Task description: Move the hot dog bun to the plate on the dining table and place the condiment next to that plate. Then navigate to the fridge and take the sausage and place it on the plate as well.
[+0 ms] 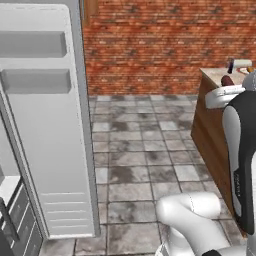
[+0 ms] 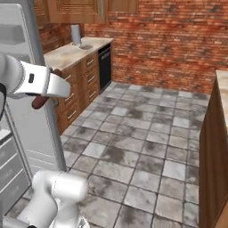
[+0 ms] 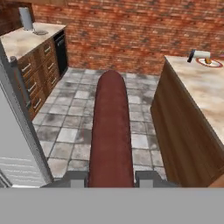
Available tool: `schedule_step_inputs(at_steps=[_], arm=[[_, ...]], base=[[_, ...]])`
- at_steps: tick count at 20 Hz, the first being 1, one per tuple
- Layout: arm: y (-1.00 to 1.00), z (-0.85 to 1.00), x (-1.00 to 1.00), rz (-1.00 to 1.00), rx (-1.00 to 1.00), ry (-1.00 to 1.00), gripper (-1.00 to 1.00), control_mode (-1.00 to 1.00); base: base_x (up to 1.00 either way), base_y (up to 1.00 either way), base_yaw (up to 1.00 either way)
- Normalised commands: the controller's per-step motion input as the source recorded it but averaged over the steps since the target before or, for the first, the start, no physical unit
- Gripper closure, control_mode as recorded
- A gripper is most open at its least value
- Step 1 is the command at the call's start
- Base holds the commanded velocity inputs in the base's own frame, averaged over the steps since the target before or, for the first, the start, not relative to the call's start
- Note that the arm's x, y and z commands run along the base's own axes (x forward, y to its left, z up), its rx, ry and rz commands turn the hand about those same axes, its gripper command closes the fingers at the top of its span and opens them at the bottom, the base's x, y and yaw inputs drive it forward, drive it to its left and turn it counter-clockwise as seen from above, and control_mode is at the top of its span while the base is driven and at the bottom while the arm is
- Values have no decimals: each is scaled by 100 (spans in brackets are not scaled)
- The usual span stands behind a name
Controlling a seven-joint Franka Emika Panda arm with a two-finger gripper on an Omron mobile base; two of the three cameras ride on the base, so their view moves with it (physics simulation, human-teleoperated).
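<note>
Your tool (image 3: 111, 178) is pinching the sausage (image 3: 111, 131), which juts straight out between the two fingertips (image 3: 75, 178) toward 12 o'clock in the hand view. In the right base view the sausage's (image 2: 40, 101) dark end pokes out below the white wrist. The fridge (image 1: 50, 130) door stands open at 9 o'clock. The dining tabletop (image 3: 203, 94) sits at 2 o'clock, carrying the plate (image 3: 209, 62) and condiment (image 3: 191, 55) at its far end.
</note>
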Motion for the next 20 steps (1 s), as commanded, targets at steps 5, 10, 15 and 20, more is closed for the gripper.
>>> schedule_step_inputs(at_steps=[5, 10, 15, 20], arm=[[0, 0, 0, 0, 0, 0, 100, 100], [0, 0, 0, 0, 0, 0, 100, 100], [0, 0, 0, 0, 0, 0, 100, 100], [0, 0, 0, 0, 0, 0, 100, 100]], base=[[97, -66, -32], [100, -54, -15], [100, -36, -4], [92, -26, 0]])
